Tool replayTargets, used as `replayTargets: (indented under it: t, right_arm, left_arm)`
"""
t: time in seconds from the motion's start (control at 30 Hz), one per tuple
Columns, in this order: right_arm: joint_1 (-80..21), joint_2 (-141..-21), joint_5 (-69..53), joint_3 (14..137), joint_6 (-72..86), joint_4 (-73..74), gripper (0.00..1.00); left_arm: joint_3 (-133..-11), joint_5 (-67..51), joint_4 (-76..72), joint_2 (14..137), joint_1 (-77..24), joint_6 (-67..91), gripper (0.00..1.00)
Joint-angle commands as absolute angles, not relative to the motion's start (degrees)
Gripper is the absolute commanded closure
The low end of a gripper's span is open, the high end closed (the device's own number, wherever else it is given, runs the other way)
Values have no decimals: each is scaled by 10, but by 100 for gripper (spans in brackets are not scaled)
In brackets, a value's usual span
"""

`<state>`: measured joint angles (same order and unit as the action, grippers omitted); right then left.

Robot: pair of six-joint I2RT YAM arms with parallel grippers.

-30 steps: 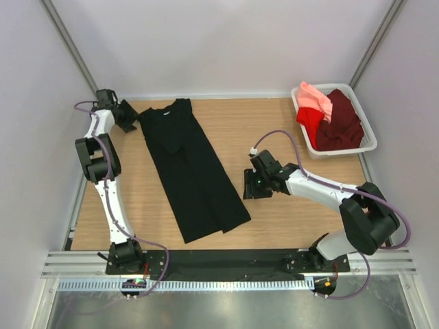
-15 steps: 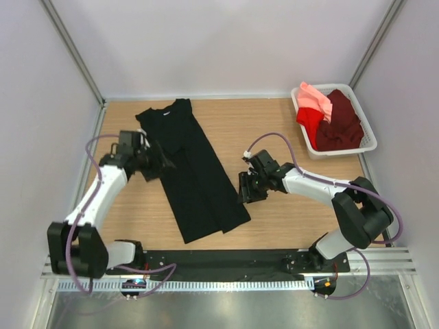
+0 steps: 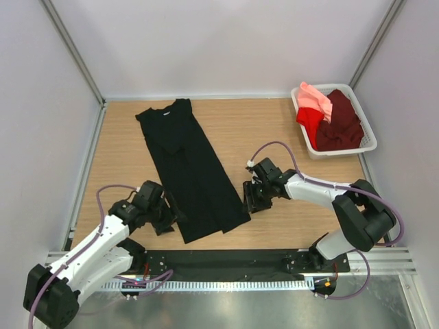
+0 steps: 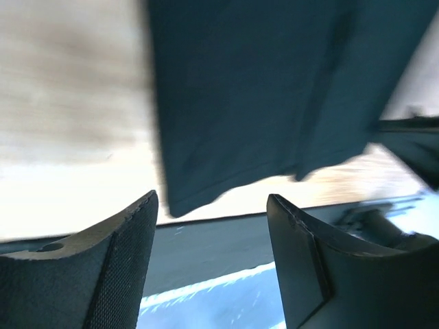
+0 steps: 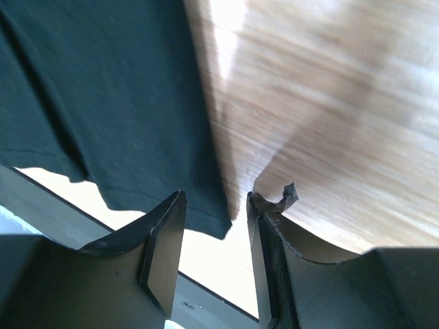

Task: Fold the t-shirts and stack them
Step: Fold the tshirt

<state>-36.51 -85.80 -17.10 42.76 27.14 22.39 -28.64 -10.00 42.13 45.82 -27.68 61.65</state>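
A black t-shirt (image 3: 195, 171), folded lengthwise into a long strip, lies diagonally on the wooden table, collar far and hem near. My left gripper (image 3: 168, 219) is low beside the hem's near-left corner. In the left wrist view its jaws (image 4: 211, 199) stand open and empty, with the black t-shirt (image 4: 260, 89) just ahead. My right gripper (image 3: 248, 199) is at the hem's right corner. In the right wrist view it (image 5: 215, 199) is open, and the corner of the black t-shirt (image 5: 103, 89) shows between its fingers, not pinched.
A white basket (image 3: 370, 140) at the far right holds a salmon-pink t-shirt (image 3: 315, 99), a red one (image 3: 310, 122) and a maroon one (image 3: 339, 123). A black rail (image 3: 226, 260) runs along the table's near edge. White walls enclose the other three sides.
My left arm has swung from the far-left collar end down to the near-left hem corner, its jaws opening wider. The right gripper has edged slightly toward the hem's right corner.
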Motion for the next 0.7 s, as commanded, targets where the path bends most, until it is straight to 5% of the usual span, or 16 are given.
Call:
replayTargets:
  t: [0.0, 0.67]
  right_arm:
    - [-365, -835, -166, 406, 278, 222, 52]
    - [-364, -793, -190, 363, 300, 207, 63]
  left_arm:
    - [-262, -59, 411, 454, -315, 703, 35]
    - [-171, -40, 370, 432, -370, 769, 41]
